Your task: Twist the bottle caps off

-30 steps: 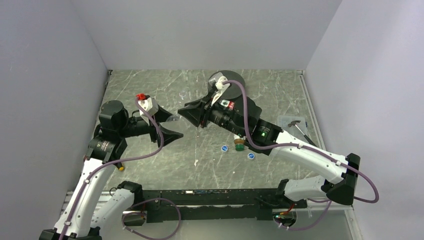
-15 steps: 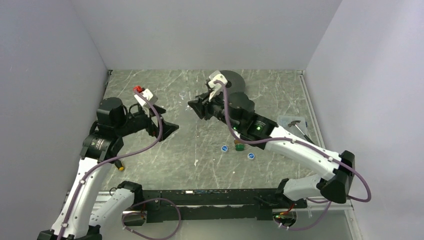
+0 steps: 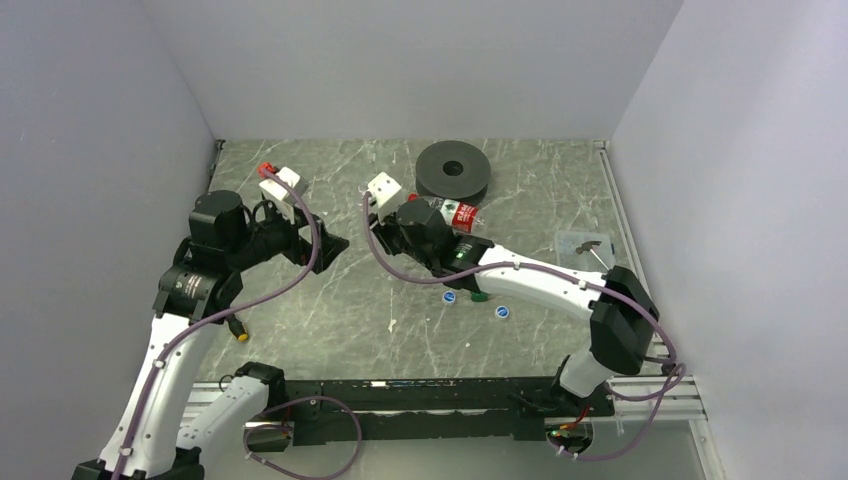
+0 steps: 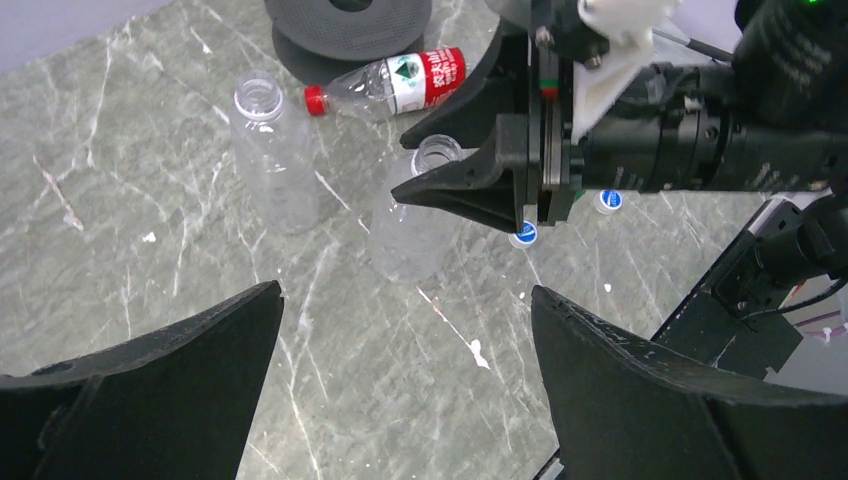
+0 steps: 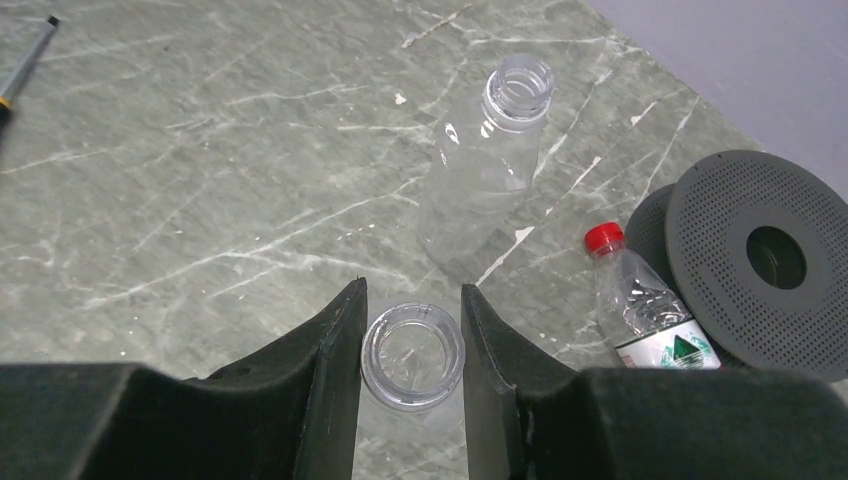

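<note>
Neck of uncapped clear bottle [image 5: 412, 357] sits between right fingers [image 5: 325, 350], which we see clamped on it; bottle upright on worktop [image 5: 200, 150]. Left fingers [image 4: 180, 350] spread wide, holding nothing, near it. Capped red-label bottle [image 5: 645, 300] lies beyond.

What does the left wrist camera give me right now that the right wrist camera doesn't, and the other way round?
Only the left wrist: blue caps loose on the table, the right gripper from outside, shut on the nearer clear bottle at its neck, and the open left gripper. Only the right wrist: a look straight down that bottle's open mouth, and a tool tip at top left. Both: the second clear bottle, capless and standing, and the red-label bottle, red cap on, lying by the black disc.
</note>
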Controlling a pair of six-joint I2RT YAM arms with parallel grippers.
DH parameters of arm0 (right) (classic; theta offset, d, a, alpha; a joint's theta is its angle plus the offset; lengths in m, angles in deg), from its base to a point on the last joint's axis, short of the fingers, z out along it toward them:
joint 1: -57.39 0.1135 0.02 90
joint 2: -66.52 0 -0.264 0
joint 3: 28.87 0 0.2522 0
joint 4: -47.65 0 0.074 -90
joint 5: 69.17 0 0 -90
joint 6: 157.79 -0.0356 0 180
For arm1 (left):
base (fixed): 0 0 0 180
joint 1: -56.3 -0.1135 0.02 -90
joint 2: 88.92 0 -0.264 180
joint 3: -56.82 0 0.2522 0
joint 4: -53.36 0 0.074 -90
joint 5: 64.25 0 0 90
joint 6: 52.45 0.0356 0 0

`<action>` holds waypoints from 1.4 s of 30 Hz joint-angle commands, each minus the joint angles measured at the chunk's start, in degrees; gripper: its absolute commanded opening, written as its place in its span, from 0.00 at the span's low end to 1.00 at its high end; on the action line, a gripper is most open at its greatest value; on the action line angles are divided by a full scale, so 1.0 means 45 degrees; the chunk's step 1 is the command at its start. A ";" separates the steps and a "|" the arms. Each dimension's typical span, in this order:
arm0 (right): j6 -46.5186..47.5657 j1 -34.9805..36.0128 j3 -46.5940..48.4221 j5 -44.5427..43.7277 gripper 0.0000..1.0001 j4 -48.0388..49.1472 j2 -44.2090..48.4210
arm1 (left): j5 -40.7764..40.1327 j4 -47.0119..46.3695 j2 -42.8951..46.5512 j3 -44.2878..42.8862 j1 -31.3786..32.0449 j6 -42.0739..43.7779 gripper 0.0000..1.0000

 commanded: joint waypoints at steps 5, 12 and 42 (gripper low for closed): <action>0.0255 0.0260 -0.0311 -0.1100 0.00 0.1808 -0.0612 | -0.1026 0.0598 -0.0526 -0.0890 0.0009 -0.0529 0.99; -0.0364 0.0221 -0.0468 -0.0934 0.03 0.2015 -0.1188 | -0.1296 0.0313 -0.0330 -0.0756 0.0009 -0.0414 1.00; -0.0951 0.0143 -0.0117 -0.0617 1.00 0.1153 0.0280 | -0.0703 -0.0373 -0.0101 -0.0463 0.0009 -0.0444 0.99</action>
